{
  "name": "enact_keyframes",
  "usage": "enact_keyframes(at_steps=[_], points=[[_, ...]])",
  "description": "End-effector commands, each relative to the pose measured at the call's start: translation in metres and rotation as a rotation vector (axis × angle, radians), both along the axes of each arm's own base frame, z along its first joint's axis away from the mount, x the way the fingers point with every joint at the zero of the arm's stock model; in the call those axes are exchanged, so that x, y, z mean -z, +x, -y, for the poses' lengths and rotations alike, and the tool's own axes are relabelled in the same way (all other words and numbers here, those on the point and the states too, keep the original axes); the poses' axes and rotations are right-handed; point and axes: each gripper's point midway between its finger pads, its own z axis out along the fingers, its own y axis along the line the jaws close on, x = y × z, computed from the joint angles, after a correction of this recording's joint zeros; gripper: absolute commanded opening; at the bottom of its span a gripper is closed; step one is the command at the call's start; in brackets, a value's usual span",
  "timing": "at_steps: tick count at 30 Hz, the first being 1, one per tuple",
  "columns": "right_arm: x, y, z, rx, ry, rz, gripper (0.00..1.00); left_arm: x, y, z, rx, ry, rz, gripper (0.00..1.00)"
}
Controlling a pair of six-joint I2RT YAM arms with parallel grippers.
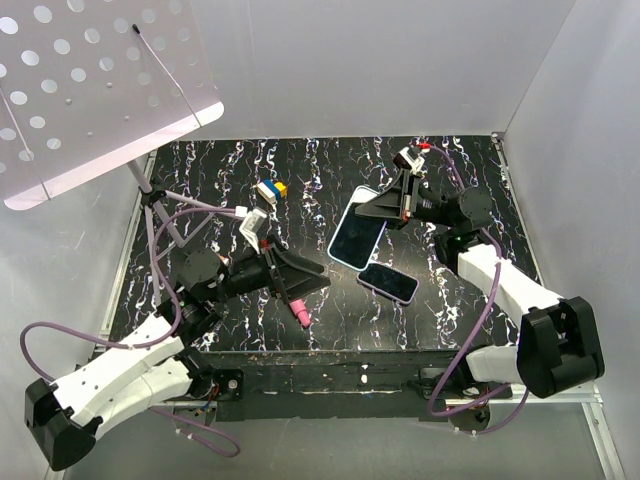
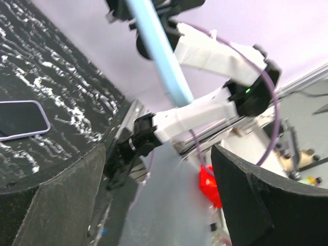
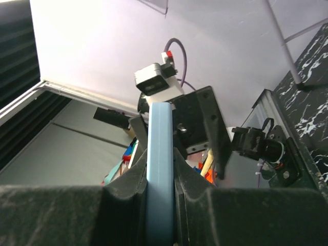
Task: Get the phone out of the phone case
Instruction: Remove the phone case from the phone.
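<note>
The light blue phone case (image 1: 352, 238) hangs tilted above the middle of the table, its dark face toward the camera. My right gripper (image 1: 365, 212) is shut on its upper edge; in the right wrist view the blue case edge (image 3: 160, 169) sits pinched between both pads, with the right gripper (image 3: 160, 180) closed round it. The phone (image 1: 388, 282), dark with a lavender rim, lies flat on the table just below the case, and the phone (image 2: 20, 119) shows again at the left of the left wrist view. My left gripper (image 1: 312, 276) hovers left of the phone, and the left gripper (image 2: 159, 205) stands open with nothing between its fingers.
A pink pen-like object (image 1: 298, 312) lies under the left gripper. A small blue, yellow and white block (image 1: 270, 189) sits at the back centre. A perforated white stand (image 1: 90, 90) on thin legs (image 1: 152, 205) overhangs the back left. White walls enclose the black marbled table (image 1: 470, 190).
</note>
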Motion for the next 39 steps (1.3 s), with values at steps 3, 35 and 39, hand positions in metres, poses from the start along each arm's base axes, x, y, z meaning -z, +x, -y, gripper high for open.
enact_keyframes(at_steps=[3, 35, 39], points=[[-0.012, -0.004, 0.007, 0.124, 0.005, 0.157, 0.01, -0.031, 0.015, -0.011, -0.115, -0.223, -0.268, 0.68], [0.009, 0.004, 0.005, 0.155, -0.194, 0.116, 0.01, -0.049, -0.002, 0.018, 0.115, -0.258, -0.02, 0.0], [0.013, -0.003, 0.003, 0.069, -0.212, 0.059, 0.01, -0.053, -0.025, 0.018, 0.236, -0.23, 0.217, 0.0]])
